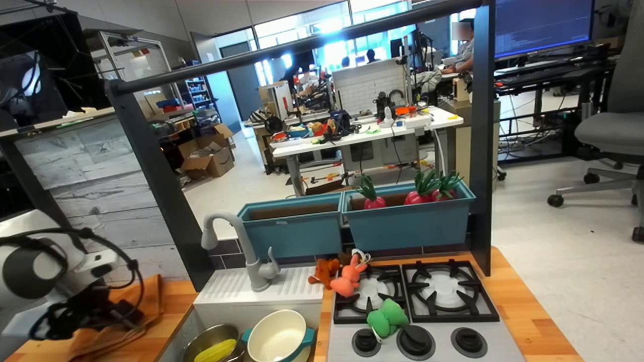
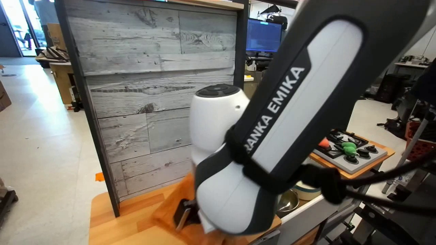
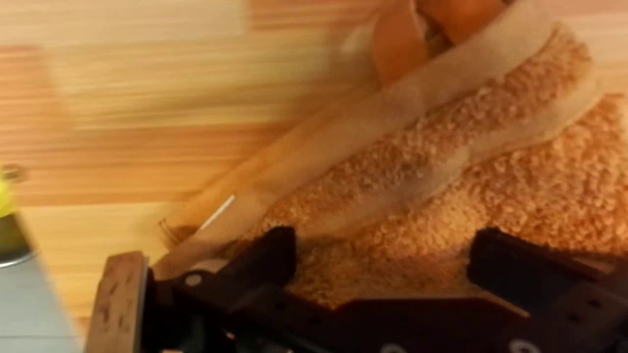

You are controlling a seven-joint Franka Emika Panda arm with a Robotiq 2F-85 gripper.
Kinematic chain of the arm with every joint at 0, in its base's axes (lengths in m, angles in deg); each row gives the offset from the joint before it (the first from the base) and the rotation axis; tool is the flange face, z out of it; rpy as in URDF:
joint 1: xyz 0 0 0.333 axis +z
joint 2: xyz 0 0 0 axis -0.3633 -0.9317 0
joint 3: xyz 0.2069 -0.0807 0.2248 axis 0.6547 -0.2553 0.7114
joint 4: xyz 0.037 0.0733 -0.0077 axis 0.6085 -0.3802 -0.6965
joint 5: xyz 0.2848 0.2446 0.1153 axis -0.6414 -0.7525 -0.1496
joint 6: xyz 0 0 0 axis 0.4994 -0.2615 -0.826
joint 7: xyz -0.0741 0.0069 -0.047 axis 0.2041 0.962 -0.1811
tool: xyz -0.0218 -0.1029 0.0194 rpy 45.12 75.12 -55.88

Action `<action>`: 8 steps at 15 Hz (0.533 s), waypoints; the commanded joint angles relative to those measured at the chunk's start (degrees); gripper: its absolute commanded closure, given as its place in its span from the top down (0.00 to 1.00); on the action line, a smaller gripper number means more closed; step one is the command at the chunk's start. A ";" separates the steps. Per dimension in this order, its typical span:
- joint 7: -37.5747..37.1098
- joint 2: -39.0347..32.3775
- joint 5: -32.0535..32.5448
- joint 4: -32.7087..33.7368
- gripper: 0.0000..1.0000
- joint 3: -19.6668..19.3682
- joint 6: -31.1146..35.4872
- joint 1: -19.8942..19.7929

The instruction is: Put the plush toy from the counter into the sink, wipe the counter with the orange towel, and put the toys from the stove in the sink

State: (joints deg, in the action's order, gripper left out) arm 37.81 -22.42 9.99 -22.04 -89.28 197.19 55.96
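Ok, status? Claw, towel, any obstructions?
Claw open over orange towel. Towel rumpled on counter. Green toy on stove. Steel bowl, white pot in sink could obstruct placing.

The plush toy (image 1: 216, 351) lies on the stove.

Steel bowl (image 1: 211, 336) and cream two-handled pot (image 1: 276, 334): present in both exterior views. In an exterior view the pot sits at the bowl's three o'clock, a teal planter (image 1: 292, 236) at the pot's twelve o'clock; the neighbouring planter (image 1: 410, 226), at three o'clock, contains three radishes (image 1: 418, 198).
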 commanded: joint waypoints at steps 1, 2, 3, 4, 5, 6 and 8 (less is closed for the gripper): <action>-4.92 3.44 -1.06 -7.29 1.00 -8.37 -0.36 1.05; -7.30 2.68 -1.00 -6.77 1.00 -10.55 -2.40 2.13; -9.98 1.84 -0.95 -5.79 1.00 -12.23 -5.18 3.49; -9.66 1.13 -0.35 -3.96 1.00 -10.32 -8.23 2.59; -9.59 1.05 0.41 -3.26 1.00 -8.70 -9.73 2.50; -8.33 0.84 1.05 -2.03 1.00 -5.81 -10.74 2.35; -6.42 0.98 2.76 -0.93 1.00 -2.59 -11.44 3.62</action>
State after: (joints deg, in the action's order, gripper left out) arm 30.50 -20.97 11.29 -25.56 -96.82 188.12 57.85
